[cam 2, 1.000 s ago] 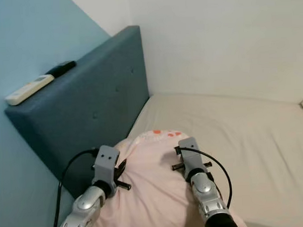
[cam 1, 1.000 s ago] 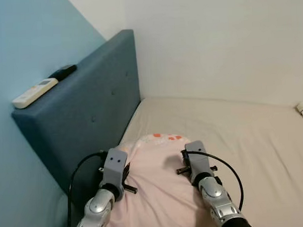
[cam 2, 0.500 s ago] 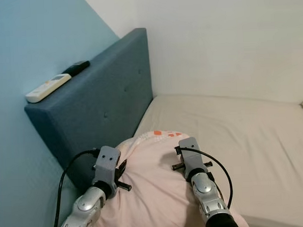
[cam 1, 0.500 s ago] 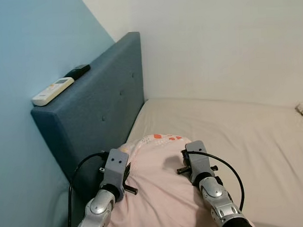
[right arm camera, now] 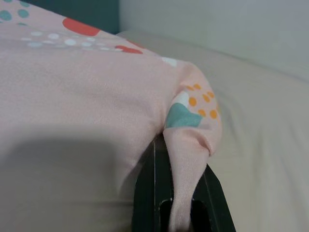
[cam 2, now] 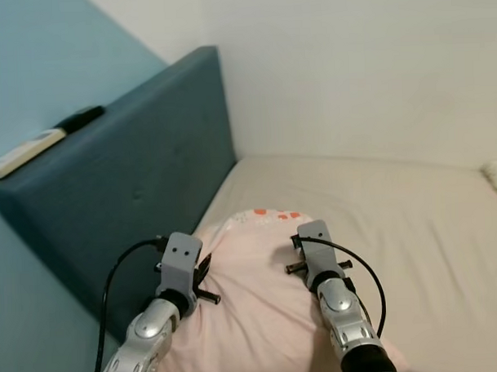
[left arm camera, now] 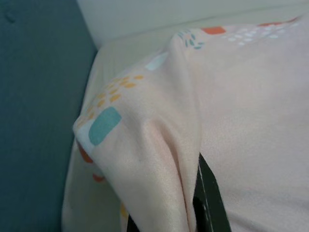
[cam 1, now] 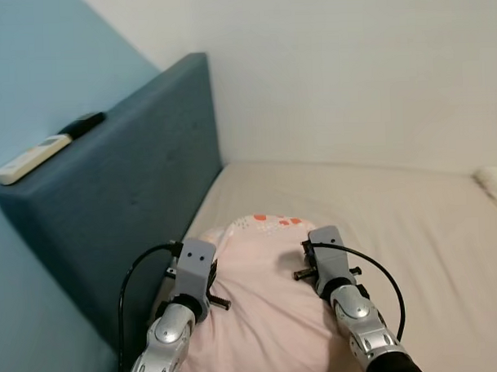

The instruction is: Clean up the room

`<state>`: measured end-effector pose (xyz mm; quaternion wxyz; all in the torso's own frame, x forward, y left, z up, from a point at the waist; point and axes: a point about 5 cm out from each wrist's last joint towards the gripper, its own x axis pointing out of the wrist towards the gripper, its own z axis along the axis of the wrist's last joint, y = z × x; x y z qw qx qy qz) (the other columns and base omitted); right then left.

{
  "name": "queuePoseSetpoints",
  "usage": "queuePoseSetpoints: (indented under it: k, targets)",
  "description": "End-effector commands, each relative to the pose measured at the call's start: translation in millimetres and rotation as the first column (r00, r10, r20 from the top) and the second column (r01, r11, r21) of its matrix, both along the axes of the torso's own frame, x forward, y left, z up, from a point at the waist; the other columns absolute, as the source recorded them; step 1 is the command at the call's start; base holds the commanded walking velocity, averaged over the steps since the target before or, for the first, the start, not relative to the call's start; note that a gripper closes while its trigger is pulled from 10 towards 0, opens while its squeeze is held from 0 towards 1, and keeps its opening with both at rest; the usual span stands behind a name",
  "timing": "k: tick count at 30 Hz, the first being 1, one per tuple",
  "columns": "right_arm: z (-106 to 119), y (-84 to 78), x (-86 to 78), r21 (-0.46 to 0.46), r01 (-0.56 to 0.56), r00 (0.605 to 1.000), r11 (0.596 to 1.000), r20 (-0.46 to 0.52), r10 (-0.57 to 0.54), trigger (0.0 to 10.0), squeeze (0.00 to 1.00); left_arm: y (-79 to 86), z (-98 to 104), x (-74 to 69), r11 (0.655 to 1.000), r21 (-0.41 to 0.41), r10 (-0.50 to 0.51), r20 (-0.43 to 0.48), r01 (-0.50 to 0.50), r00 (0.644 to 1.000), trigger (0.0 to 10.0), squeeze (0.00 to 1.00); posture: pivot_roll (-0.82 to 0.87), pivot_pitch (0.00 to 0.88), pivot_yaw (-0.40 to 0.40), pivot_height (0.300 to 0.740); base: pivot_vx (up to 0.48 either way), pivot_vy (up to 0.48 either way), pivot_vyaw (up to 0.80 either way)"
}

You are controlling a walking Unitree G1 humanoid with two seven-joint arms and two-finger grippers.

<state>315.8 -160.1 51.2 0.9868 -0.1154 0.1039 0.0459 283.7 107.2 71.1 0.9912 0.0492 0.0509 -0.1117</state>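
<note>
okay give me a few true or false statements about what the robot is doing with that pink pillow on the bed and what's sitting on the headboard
1. Both grippers pinch the pink pillow. True: left gripper and right gripper each clamp a corner.
2. The pillow lies against the far wall. False: it is held near the robot, beside the blue headboard.
3. A white remote rests on the headboard. True.
4. The mattress has a dark sheet. False: it is beige.
</note>
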Motion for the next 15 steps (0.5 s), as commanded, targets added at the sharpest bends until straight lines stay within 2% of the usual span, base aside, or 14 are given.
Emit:
queuePoseSetpoints:
  k: [1,4,15]
  targets:
    - [11,-12.0,4.7,-0.001,0.053,0.997,0.999,0.060,-0.052,10.0,0.00,23.9,3,3.5,0.993,0.031,0.116,0.025,-0.117,0.993,10.0,0.00,-0.02,0.000,0.018,0.740,0.000,0.000,0.00]
    - [20,-11.8,8.5,-0.008,0.053,0.993,0.999,0.107,-0.052,10.0,0.00,24.4,2,3.3,0.993,0.055,0.104,0.028,-0.105,0.994,10.0,0.00,-0.02,0.000,0.017,0.740,0.000,0.000,0.00]
    - [21,-14.9,10.4,-0.005,0.064,0.992,0.998,0.109,-0.063,10.0,0.00,22.8,6,4.2,0.994,0.027,0.105,0.052,-0.106,0.993,10.0,0.00,-0.03,0.000,0.014,0.740,0.000,0.000,0.00]
